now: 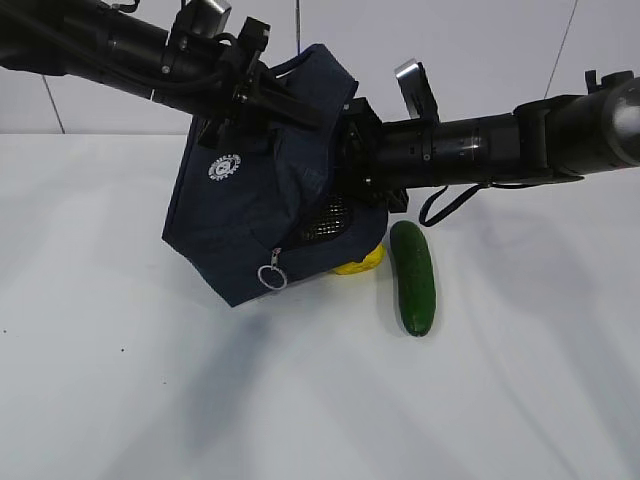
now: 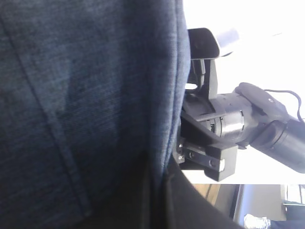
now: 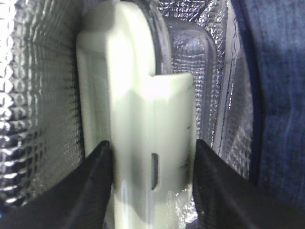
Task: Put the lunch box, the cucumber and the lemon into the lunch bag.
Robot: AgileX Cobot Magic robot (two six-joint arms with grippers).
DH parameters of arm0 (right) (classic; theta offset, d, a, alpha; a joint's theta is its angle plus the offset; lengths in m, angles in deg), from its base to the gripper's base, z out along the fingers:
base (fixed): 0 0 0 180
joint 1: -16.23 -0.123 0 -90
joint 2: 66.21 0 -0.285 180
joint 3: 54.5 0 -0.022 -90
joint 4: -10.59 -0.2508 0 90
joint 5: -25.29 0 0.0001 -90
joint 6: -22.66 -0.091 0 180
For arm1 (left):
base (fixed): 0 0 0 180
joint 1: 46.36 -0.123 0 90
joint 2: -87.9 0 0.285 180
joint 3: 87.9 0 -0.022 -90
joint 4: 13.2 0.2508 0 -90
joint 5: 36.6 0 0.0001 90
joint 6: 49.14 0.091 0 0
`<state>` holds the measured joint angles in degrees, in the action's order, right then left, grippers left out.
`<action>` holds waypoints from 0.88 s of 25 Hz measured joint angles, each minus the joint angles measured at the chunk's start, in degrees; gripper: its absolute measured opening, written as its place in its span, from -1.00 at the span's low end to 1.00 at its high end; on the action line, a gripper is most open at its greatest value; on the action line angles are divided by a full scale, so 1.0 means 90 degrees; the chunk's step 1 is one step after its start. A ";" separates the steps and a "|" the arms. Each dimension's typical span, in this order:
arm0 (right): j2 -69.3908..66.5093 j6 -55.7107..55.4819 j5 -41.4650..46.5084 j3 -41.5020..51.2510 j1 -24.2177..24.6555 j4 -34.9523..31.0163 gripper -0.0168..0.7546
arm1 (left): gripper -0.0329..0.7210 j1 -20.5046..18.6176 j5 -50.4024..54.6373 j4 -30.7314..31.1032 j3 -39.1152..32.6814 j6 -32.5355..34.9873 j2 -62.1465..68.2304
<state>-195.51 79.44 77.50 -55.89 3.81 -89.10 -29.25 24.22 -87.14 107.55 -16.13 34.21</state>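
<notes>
Inside lunch bag point(image 1: 250, 215), right gripper point(image 3: 151, 164) clamps lunch box point(image 3: 143, 124); left gripper closed; logo point(image 1: 225, 167) text unreadable

**Both arms meet at the upper middle of the frame**

In the exterior view the left arm point(image 1: 110, 45) runs in from the upper left corner; its gripper point(image 1: 262, 92) is clamped shut near the top centre. The right arm point(image 1: 500, 140) reaches in level from the right edge toward the centre. In the right wrist view its gripper point(image 3: 151, 183) shows two dark fingers point(image 3: 97, 191) at the bottom of the frame, pressed against an object between them.
</notes>
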 joint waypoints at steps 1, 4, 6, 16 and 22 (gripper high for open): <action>0.0000 0.0000 0.0000 -0.0003 0.0000 -0.0012 0.07 | -0.92 0.0000 0.0000 -0.0011 0.0000 0.0000 0.0000; 0.0000 0.0000 0.0016 -0.0014 0.0000 -0.0023 0.07 | -0.92 0.0000 0.0000 -0.0027 0.0000 0.0000 0.0000; -0.0004 0.0000 0.0015 -0.0014 0.0000 -0.0023 0.07 | -0.92 0.0000 0.0000 -0.0043 0.0000 0.0000 0.0000; -0.0014 0.0000 0.0048 -0.0065 -0.0003 -0.0064 0.14 | -0.92 0.0000 0.0000 -0.0155 0.0000 0.0000 0.0000; -0.0014 0.0000 0.0127 -0.0065 -0.0003 -0.0137 0.36 | -0.92 -0.0044 -0.0020 -0.0220 0.0000 0.0000 0.0048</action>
<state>-195.63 79.44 78.64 -56.47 3.79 -90.34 -29.65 24.04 -89.12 107.55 -16.13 34.64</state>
